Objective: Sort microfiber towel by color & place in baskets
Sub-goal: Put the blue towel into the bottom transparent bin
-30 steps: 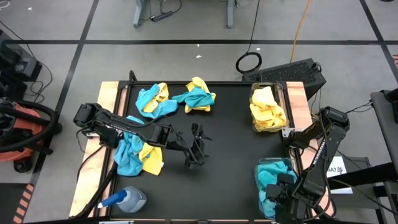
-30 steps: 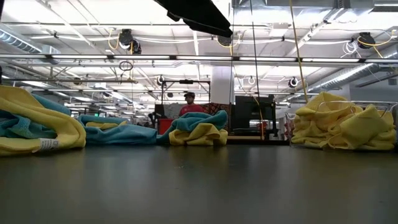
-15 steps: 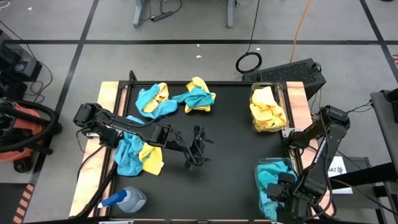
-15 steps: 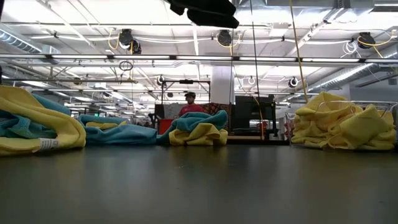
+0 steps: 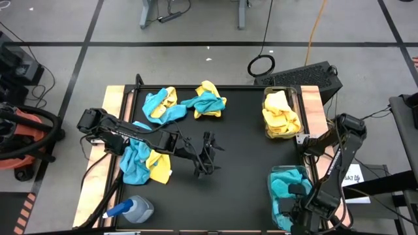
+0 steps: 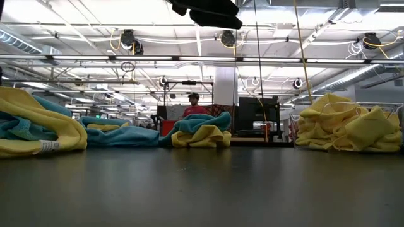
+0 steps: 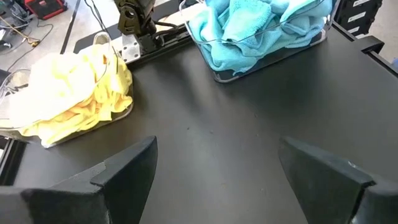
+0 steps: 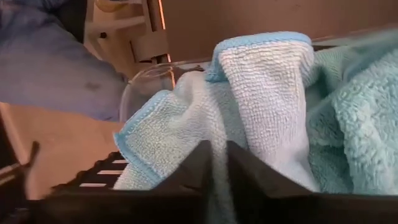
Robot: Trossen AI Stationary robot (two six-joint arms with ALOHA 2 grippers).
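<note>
Over teal basket (image 5: 287, 196) | right tool (image 8: 214, 165) has closed, pinching teal towel (image 8: 261, 106) | left tool (image 7: 214, 174) stays open

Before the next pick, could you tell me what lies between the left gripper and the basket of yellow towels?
Only bare black table top lies between the left gripper and that basket, as the high view shows.
</note>
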